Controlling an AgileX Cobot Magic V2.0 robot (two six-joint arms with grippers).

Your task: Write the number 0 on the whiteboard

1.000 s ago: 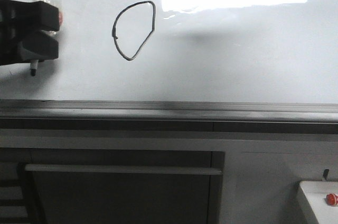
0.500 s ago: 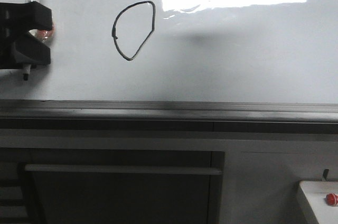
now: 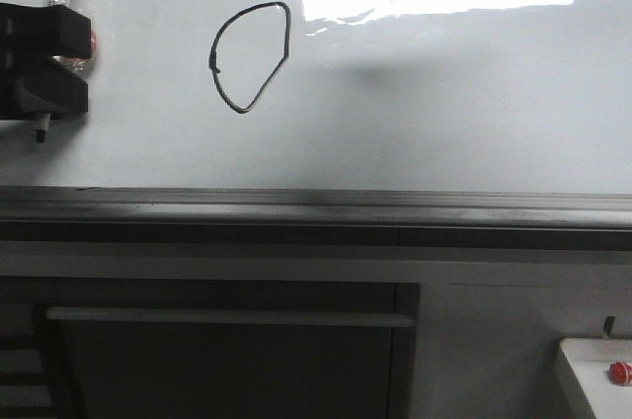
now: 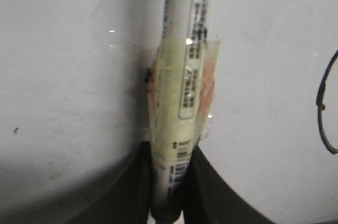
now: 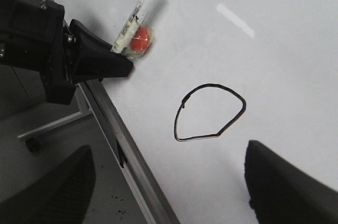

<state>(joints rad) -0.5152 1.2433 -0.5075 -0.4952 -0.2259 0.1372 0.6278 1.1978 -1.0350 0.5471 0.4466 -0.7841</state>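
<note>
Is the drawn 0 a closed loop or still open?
Closed: the number 0 traces an unbroken outline on the whiteboard, rounded above, pointed below.

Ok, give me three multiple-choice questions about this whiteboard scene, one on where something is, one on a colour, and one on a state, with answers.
1. Where is the left gripper relative to the number 0 in the front view?
A. To its left
B. To its right
C. Directly below it

2. What colour is the drawn loop?
A. Red
B. Black
C. Green

3. What is the state of the left gripper?
A. Open and empty
B. Shut on the marker pen
C. Out of view

Answers: 1 A, it sits at the whiteboard's left edge. 2 B, the line is black on white. 3 B, the jaws clamp the pen's barrel.
</note>
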